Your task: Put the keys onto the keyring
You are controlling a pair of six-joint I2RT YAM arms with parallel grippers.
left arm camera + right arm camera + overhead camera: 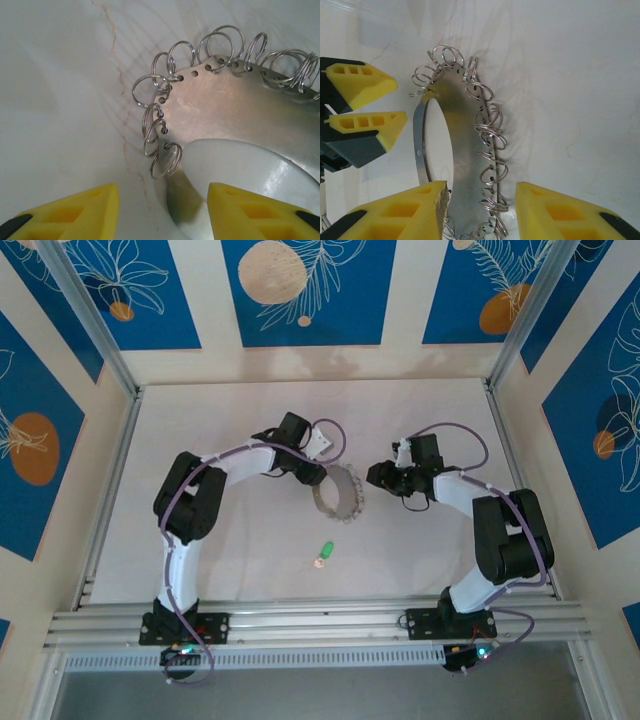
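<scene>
Though neither grips it, both tools (162, 212) (480, 210) agape astride the keyring (338, 495).

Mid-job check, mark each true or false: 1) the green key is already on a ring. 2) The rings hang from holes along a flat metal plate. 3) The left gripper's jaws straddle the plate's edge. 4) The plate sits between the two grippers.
1) False: the green key lies loose on the table, apart from the keyring.
2) True: rings thread holes in the metal plate.
3) True for the left gripper.
4) True: the right gripper faces it.
</scene>
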